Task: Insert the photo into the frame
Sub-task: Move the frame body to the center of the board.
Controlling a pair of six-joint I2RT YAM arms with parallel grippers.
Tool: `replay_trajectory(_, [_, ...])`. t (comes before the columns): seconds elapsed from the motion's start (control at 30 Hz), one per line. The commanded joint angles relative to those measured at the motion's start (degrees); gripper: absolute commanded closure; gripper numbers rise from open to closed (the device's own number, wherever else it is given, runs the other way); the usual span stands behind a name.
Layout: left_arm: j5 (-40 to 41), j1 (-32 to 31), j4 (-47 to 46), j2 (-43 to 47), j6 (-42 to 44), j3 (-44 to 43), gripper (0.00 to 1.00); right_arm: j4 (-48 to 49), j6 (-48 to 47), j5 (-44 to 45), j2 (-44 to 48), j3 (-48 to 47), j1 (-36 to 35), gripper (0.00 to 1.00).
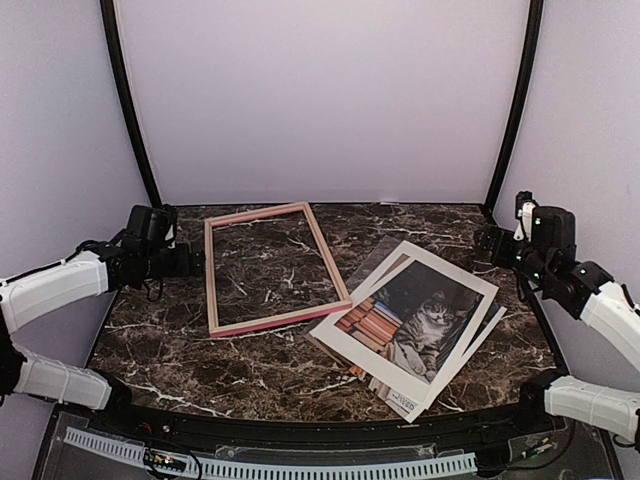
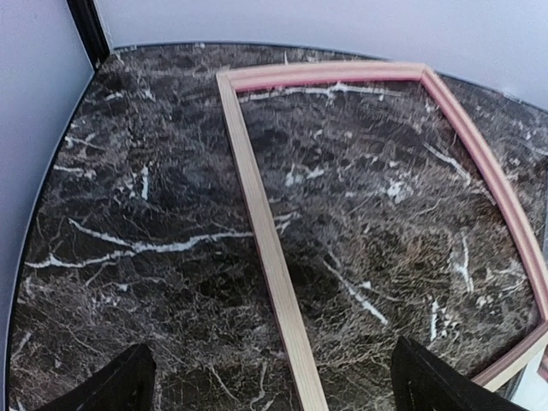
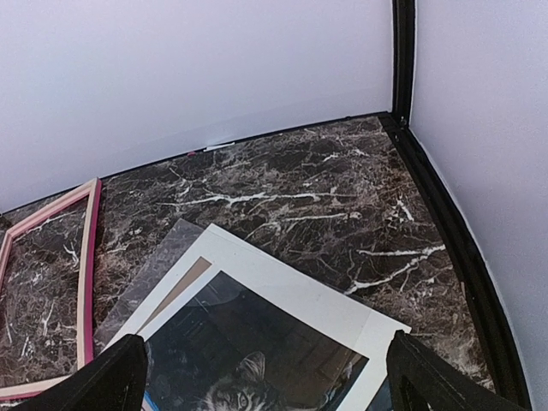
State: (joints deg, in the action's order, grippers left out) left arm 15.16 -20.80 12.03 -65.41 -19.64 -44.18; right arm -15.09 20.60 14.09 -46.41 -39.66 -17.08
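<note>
The left pincer (image 2: 272, 385) stands wide open with nothing between its dark fingers (image 2: 116, 390). In its wrist view the left rail of the frame (image 2: 257, 214) runs down between the two tips, below them and not touched. The right pincer (image 3: 261, 377) is spread just as wide and also holds nothing. It hangs above the far right part of the photo (image 3: 282, 291), clear of the paper. The frame lies flat on the left half of the dark marble counter (image 1: 200, 370), showing pale wood on top and pink along its edges, with bare marble inside it. The photo lies picture side up on the right half, turned at an angle, the cat and stacked books within its white border. It sits on top of a loose pile: a brown board (image 3: 193, 278) and a clear sheet (image 3: 158, 278) stick out at its far left edge. The near right corner of the frame meets that pile, and which lies over which cannot be told.
</note>
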Motion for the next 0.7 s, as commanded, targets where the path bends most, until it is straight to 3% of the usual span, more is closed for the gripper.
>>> replay_trajectory(0.0, [-2.39,-0.14,1.01,-7.34,0.38,-3.61,0.01,-1.12,2.12,-1.27,1.90,2.22,0.41,0.01])
replay_trajectory(0.33, [-6.89,3.54,7.54,-34.51,5.76,-20.99,0.25,1.47,2.48,-6.48,1.61,4.09,0.40,0.01])
replay_trajectory(0.67, [-7.44,6.37,8.29,-44.69,6.58,-26.24,0.39,2.31,3.33,-8.55,3.53,7.17,0.38,0.01])
